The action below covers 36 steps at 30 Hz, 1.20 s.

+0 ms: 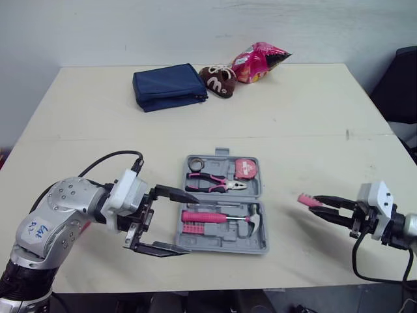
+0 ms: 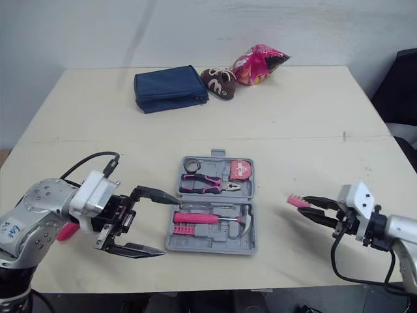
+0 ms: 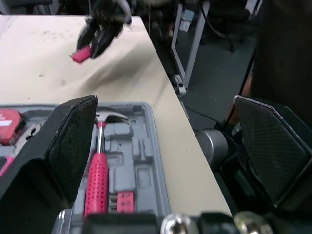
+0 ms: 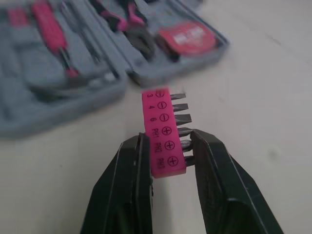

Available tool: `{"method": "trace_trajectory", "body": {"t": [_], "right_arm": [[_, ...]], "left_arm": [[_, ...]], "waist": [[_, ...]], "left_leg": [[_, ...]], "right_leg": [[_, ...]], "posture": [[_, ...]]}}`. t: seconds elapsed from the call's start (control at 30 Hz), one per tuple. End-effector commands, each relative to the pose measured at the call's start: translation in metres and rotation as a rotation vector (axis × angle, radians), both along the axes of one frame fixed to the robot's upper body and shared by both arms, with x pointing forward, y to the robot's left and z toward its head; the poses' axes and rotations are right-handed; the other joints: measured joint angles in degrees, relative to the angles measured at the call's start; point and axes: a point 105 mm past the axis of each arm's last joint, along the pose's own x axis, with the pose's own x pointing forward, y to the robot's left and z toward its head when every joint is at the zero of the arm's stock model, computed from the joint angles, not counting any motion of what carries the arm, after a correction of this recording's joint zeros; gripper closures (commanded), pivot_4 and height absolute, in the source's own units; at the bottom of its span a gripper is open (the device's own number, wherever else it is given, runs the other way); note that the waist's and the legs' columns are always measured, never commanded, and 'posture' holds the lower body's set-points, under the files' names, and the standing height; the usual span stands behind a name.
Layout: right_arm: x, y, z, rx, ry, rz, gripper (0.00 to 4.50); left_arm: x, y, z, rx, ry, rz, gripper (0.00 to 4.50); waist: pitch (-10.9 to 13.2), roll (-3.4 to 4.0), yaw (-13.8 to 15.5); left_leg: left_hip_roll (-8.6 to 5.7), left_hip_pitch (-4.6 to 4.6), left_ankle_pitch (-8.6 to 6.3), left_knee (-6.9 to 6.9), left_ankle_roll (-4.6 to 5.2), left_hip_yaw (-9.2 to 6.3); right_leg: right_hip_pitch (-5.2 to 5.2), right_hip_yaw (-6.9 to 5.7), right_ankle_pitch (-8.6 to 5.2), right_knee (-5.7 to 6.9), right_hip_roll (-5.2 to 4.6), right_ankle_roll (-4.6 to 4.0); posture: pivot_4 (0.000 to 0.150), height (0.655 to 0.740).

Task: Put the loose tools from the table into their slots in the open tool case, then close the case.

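The grey tool case (image 1: 223,249) lies open near the table's front edge. It holds pliers (image 1: 208,182), a tape measure (image 1: 245,168), a pink-handled hammer (image 1: 207,216) and a row of pink bits (image 1: 194,227). My right gripper (image 1: 317,205) hovers to the right of the case, shut on a pink bit holder (image 4: 163,131) with several screwdriver bits in it. The holder sticks out toward the case. My left gripper (image 1: 189,223) stands wide open at the case's left edge, with nothing between its fingers (image 3: 73,146).
At the back of the table lie a navy pouch (image 1: 168,87), a brown plush toy (image 1: 218,81) and a pink snack bag (image 1: 257,62). A black chair (image 1: 401,85) stands off the table's right side. The table's front edge runs close under both arms.
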Motion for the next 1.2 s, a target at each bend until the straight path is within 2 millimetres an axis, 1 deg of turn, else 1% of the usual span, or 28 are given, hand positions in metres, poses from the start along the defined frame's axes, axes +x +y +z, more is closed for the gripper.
{"method": "trace_trajectory", "body": {"t": [0.03,0.13,0.17,0.23,0.3,0.33,0.4,0.5,0.57,0.67,0.77,0.93,1.07,1.2], "right_arm": [[-0.015,0.041,0.012,0.017,0.097,0.110,3.71],[-0.023,0.060,0.008,-0.043,0.157,0.145,3.71],[-0.026,0.070,0.004,-0.066,0.172,0.152,3.71],[-0.028,0.080,-0.004,-0.127,0.194,0.131,3.71],[-0.031,0.092,-0.006,-0.128,0.196,0.151,3.71],[-0.032,0.097,-0.006,-0.114,0.197,0.159,3.71],[-0.026,0.105,-0.014,-0.156,0.189,0.146,3.71],[-0.020,0.111,-0.018,-0.181,0.184,0.122,3.71],[-0.021,0.114,-0.018,-0.184,0.189,0.129,3.71],[-0.023,0.123,-0.023,-0.203,0.214,0.152,3.71],[-0.020,0.130,-0.029,-0.220,0.229,0.152,3.71],[-0.014,0.139,-0.033,-0.255,0.229,0.164,3.71],[-0.011,0.139,-0.037,-0.286,0.240,0.153,3.71],[-0.012,0.135,-0.040,-0.330,0.259,0.158,3.71]], "left_arm": [[-0.001,0.005,-0.003,0.024,-0.028,-0.006,0.00],[0.000,0.004,-0.005,0.005,-0.006,0.019,0.00],[0.000,0.005,-0.007,-0.007,0.018,0.041,0.00],[0.001,0.007,-0.011,-0.021,0.038,0.078,0.00],[-0.001,0.009,-0.014,-0.019,0.046,0.098,0.00],[-0.001,0.010,-0.015,-0.018,0.049,0.104,0.00],[-0.002,0.013,-0.017,-0.002,0.040,0.117,0.00],[-0.003,0.015,-0.016,0.007,0.036,0.130,0.00],[-0.003,0.017,-0.016,0.013,0.033,0.138,0.00],[-0.005,0.020,-0.020,0.025,0.040,0.149,0.00],[-0.005,0.019,-0.020,0.024,0.045,0.153,0.00],[-0.006,0.020,-0.021,0.031,0.047,0.164,0.00],[-0.006,0.021,-0.021,0.037,0.045,0.174,0.00],[-0.006,0.022,-0.020,0.041,0.044,0.184,0.00]], "waist": [[0.11,-0.19,0.10],[0.18,-0.32,0.47],[0.17,-0.34,0.53],[0.13,-0.38,0.40],[0.14,-0.42,0.38],[0.15,-0.43,0.33],[0.15,-0.44,0.23],[0.16,-0.44,0.08],[0.16,-0.44,0.06],[0.15,-0.45,-0.08],[0.16,-0.46,-0.06],[0.15,-0.46,-0.09],[0.15,-0.46,-0.16],[0.15,-0.46,-0.26]], "left_leg": [[0.02,0.00,0.01,-0.02,-0.01,-0.06],[-0.03,-0.16,-0.01,-0.02,0.02,-0.17],[-0.07,-0.21,-0.05,-0.01,0.08,-0.18],[-0.11,-0.46,-0.10,0.02,0.17,-0.16],[-0.12,-1.20,-0.10,0.19,0.18,-0.14],[-0.11,-1.30,-0.10,0.24,0.17,-0.14],[-0.09,-1.32,-0.09,0.24,0.17,-0.11],[-0.07,-1.32,-0.07,0.35,0.12,-0.05],[-0.07,-1.32,-0.04,0.46,0.13,-0.05],[-0.07,-1.30,-0.02,0.56,0.15,-0.04],[-0.07,-1.30,0.02,0.60,0.16,-0.04],[-0.07,-1.31,0.03,0.61,0.15,-0.02],[-0.06,-1.32,0.03,0.60,0.15,0.00],[-0.06,-1.32,0.04,0.61,0.14,0.00]], "right_leg": [[0.01,-0.02,-0.01,-0.01,0.01,-0.01],[-0.04,-0.09,-0.01,-0.07,-0.06,-0.03],[-0.07,-0.10,-0.01,-0.10,-0.12,-0.03],[-0.29,-0.14,-0.01,-0.14,-0.24,-0.02],[-1.02,-0.15,0.00,0.03,-0.26,0.00],[-1.15,-0.15,0.00,0.08,-0.26,0.00],[-1.24,-0.15,-0.01,0.13,-0.25,0.00],[-1.34,-0.12,-0.03,0.37,-0.24,-0.04],[-1.36,-0.12,-0.05,0.51,-0.24,-0.06],[-1.34,-0.12,-0.05,0.64,-0.25,-0.06],[-1.37,-0.12,-0.05,0.74,-0.25,-0.06],[-1.41,-0.11,-0.05,0.78,-0.25,-0.07],[-1.47,-0.11,-0.06,0.80,-0.25,-0.09],[-1.47,-0.10,-0.06,0.84,-0.25,-0.10]], "posture": [[0.150,0.7400],[0.150,0.7400],[0.150,0.7400],[0.150,0.7400],[0.150,0.7400],[0.150,0.7400],[0.150,0.7400],[0.150,0.7400],[0.150,0.7400],[0.150,0.7400],[0.150,0.7400],[0.150,0.7400],[0.150,0.7400],[0.150,0.7400]]}}
